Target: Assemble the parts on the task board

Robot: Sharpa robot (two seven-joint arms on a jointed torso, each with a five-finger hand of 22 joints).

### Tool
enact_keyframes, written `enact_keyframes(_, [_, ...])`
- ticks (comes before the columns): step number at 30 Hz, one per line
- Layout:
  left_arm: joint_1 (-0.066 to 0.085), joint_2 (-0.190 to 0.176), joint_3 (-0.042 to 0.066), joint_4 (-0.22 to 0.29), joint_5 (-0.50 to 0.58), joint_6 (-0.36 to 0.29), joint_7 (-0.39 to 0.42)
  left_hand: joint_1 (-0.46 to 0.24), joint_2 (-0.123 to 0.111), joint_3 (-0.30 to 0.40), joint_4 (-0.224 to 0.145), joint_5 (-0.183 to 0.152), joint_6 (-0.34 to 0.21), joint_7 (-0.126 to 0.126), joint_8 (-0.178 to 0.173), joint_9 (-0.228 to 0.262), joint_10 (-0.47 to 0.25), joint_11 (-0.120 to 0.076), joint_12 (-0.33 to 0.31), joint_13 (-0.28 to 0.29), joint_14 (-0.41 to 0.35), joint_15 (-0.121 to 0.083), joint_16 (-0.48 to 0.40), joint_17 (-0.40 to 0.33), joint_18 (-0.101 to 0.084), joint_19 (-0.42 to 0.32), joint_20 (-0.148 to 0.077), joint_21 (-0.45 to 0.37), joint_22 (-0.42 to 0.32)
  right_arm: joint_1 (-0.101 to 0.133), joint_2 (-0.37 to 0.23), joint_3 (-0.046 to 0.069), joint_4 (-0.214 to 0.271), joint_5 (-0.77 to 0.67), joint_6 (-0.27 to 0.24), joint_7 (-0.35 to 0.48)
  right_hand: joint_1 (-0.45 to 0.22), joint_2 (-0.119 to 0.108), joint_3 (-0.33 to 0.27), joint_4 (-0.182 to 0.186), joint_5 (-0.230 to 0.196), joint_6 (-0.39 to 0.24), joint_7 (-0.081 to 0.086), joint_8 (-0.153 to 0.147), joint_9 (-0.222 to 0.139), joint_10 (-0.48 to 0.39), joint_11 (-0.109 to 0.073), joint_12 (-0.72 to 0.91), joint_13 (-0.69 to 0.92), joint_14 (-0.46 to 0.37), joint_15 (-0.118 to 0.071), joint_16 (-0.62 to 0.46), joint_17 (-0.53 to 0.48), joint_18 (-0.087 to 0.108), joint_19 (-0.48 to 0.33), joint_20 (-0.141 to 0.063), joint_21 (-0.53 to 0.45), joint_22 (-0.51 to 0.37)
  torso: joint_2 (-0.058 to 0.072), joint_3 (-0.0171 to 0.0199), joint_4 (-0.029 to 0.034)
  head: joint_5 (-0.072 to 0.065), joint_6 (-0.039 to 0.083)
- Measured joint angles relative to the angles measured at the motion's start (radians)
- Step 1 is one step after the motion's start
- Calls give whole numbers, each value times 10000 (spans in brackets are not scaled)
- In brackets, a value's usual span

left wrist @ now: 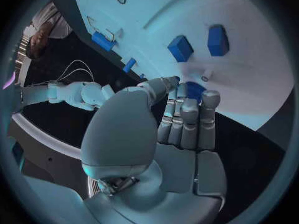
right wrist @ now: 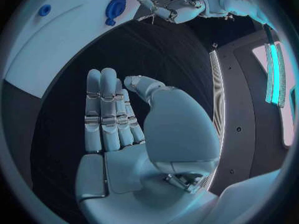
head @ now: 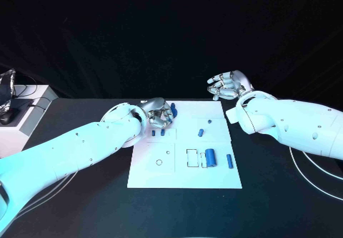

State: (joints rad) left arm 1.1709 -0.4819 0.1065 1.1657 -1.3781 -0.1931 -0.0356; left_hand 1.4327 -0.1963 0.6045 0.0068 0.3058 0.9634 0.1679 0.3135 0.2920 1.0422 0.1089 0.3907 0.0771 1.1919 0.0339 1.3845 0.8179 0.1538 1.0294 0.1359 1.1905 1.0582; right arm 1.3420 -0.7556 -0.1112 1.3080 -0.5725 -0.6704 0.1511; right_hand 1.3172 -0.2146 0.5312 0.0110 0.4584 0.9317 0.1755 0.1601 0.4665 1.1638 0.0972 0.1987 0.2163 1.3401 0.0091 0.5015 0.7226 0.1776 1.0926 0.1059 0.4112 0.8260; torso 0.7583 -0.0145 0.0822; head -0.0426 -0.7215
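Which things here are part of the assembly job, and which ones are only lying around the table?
Part of the job:
- task board
- large blue cylinder and slim blue part near it
- two small blue parts by the left hand, which holds a blue part

Lying about:
- white box at the table's left edge
- white cables beside the right arm

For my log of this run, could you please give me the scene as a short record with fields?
surface: black table
board: white, mid-table
left hand: over the board's far left corner, fingers closed around a blue part
right hand: raised past the board's far right corner, holds nothing, fingers partly curled
loose parts: large cylinder, thin rod, small piece, two small pieces by the left hand
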Motion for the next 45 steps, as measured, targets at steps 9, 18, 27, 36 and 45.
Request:
enact_keyframes(9, [-10, -554, 208, 381, 270, 6, 27, 0, 0, 0, 0, 0, -1, 0, 0, -1, 35, -35, -76, -11, 0, 0, 0, -43, 0, -1, 0, -2, 0, -6, -31, 0, 3, 0, 2, 1, 0, 0, 0, 0, 0, -1, -1, 0, 0, 11, 11, 0, 0, 0, 0, 0, -2, 0, 0, 0, 0, 0, -17, 5, 34, -6, 1])
enact_keyframes(18, [-114, -816, 230, 501, 271, 48, 27, 0, 0, -1, 1, 0, 36, 36, -38, 13, 35, -35, -125, -11, -1, 0, -1, -63, 0, -1, -1, -4, -1, -23, -41, 0, 3, -1, 8, 4, 0, 0, 0, 0, 0, -15, -15, 0, 0, 11, 11, -38, -46, 0, 0, 0, 25, 0, 0, 0, 0, -1, -17, -6, 32, 81, 9])
enact_keyframes(27, [-157, -867, 235, 463, 90, 70, 17, 1, 0, -1, 1, 0, 71, 1, -38, 23, 71, 2, -168, -22, -1, 1, -1, -62, -1, -1, -1, -4, -14, -41, -49, 0, 3, -2, 13, 4, 0, 0, 0, 0, 0, -16, -16, 0, 0, 15, 15, -38, -46, 0, 0, 0, 24, 0, 0, 0, 0, -1, -5, -4, 14, 117, 35])
enact_keyframes(36, [-186, -832, 235, 307, -55, 88, -1, 1, -1, -1, 1, 0, 70, 0, -38, 23, 71, 2, -202, -22, -1, 1, -1, -76, -1, -1, -1, -4, -14, -47, -55, 0, 9, -2, 16, 5, 0, 0, 0, 0, 0, -17, -17, 0, 1, 16, 16, -38, -59, 0, 0, -39, 23, 0, 0, 0, 0, -1, 8, 6, -1, 121, 17])
enact_keyframes(45, [-200, -755, 234, 144, -122, 154, -33, 1, 0, -1, 1, 0, 70, 0, -38, 23, 71, 2, -201, -22, -1, 1, -1, -95, 1, -1, -1, -5, -13, -47, -56, 0, 11, -3, 19, 8, 0, 0, 0, 0, 0, 22, 20, 0, 1, 28, 28, -37, -59, 0, 0, -39, 31, 0, 0, 0, 0, -1, 9, 11, -6, 127, -10])
